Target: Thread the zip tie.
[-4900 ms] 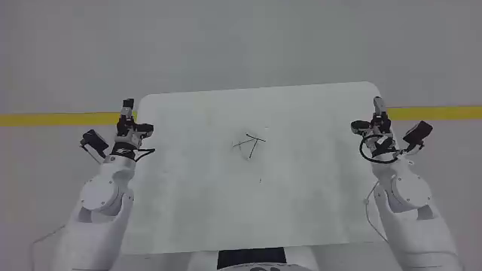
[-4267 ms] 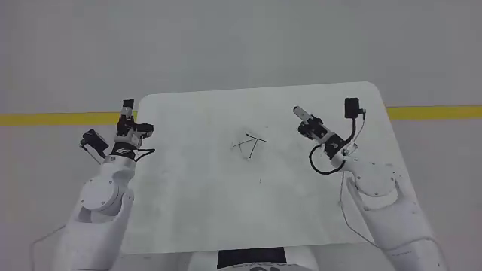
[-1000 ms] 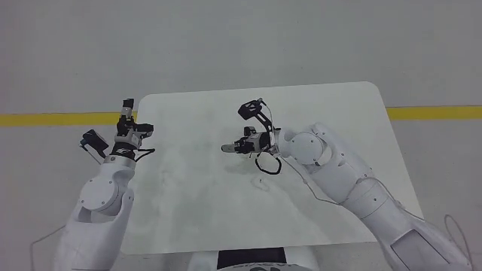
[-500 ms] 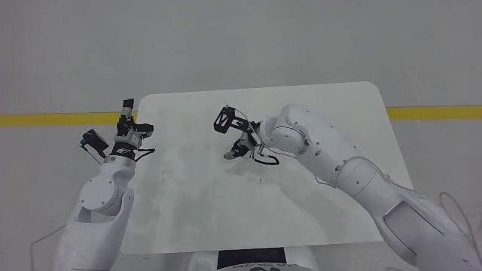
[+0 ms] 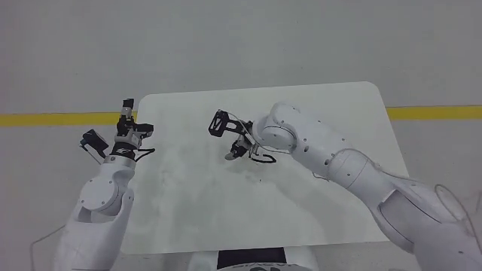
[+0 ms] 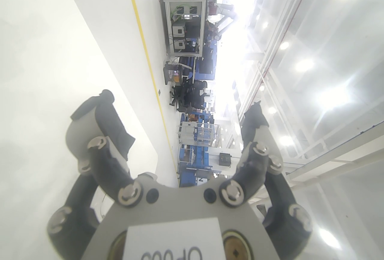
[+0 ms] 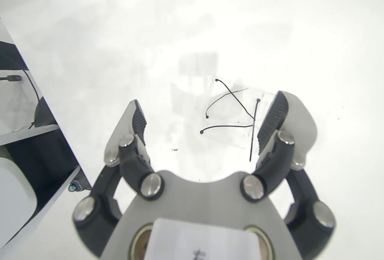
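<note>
Right gripper [image 7: 207, 99] hangs over the middle of the desk [image 5: 331, 113], jaws spread wide, nothing in them. In the top view the right gripper [image 5: 234, 153] sits above the spot where the ties lie.

Zip ties [image 7: 235, 98]: a small loose heap of thin black ties, flat on the desk, below and slightly ahead of the jaws. They are off-centre in the gap, bunched toward one finger. Two of them cross each other; a third lies apart from those two.

The fourth, the straight tie [image 7: 253, 135], lies close along the inner pad [image 7: 270, 117] of that finger. Its long axis runs roughly along the fingers, head end away from the wrist. Whether it touches the pad, I cannot tell.

Left gripper [image 5: 128, 105] is at the desk's left edge, well apart from the ties. In its own wrist view the left gripper [image 6: 180, 102] is wide apart and empty, pointing out past the desk.

Judgement: the right arm is the nearer one. The pick probably needs a sideways shift to centre one tie between the pads. The crossed ties risk a double grab.
</note>
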You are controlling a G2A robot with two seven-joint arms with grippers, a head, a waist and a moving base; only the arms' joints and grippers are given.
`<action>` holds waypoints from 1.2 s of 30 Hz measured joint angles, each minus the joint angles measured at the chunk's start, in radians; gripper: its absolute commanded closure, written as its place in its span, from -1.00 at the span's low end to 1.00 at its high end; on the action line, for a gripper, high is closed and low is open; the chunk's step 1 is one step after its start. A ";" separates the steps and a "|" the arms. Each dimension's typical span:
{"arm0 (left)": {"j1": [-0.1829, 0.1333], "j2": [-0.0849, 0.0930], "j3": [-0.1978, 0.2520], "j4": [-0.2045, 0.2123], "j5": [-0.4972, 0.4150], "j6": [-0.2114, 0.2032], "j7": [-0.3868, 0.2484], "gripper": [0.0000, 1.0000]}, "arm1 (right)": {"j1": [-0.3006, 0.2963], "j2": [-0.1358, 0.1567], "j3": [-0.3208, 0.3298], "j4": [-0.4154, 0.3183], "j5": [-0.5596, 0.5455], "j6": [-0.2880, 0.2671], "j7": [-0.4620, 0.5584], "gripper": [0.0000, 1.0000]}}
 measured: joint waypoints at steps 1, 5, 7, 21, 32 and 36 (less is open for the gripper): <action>0.000 0.000 0.000 0.000 0.000 0.000 0.000 -1.00 | 0.000 0.000 0.000 0.000 0.000 0.000 0.000 -1.00; 0.000 0.000 0.000 0.000 0.000 0.000 0.000 -1.00 | 0.027 -0.001 -0.048 -0.041 -0.055 0.000 0.036 -1.00; 0.000 0.000 0.000 0.000 0.000 0.000 0.000 -1.00 | 0.052 -0.003 -0.096 -0.056 -0.102 0.000 0.061 -1.00; 0.000 0.000 0.000 0.000 0.000 0.000 0.000 -1.00 | 0.134 -0.014 -0.225 -0.050 -0.090 0.000 0.081 -1.00; 0.000 0.000 0.000 0.000 0.000 0.000 0.000 -1.00 | 0.153 -0.054 -0.261 0.050 -0.111 0.000 0.023 0.18; 0.000 0.000 0.000 0.000 0.000 0.000 0.000 -1.00 | 0.164 -0.069 -0.269 0.081 -0.108 0.000 0.024 0.40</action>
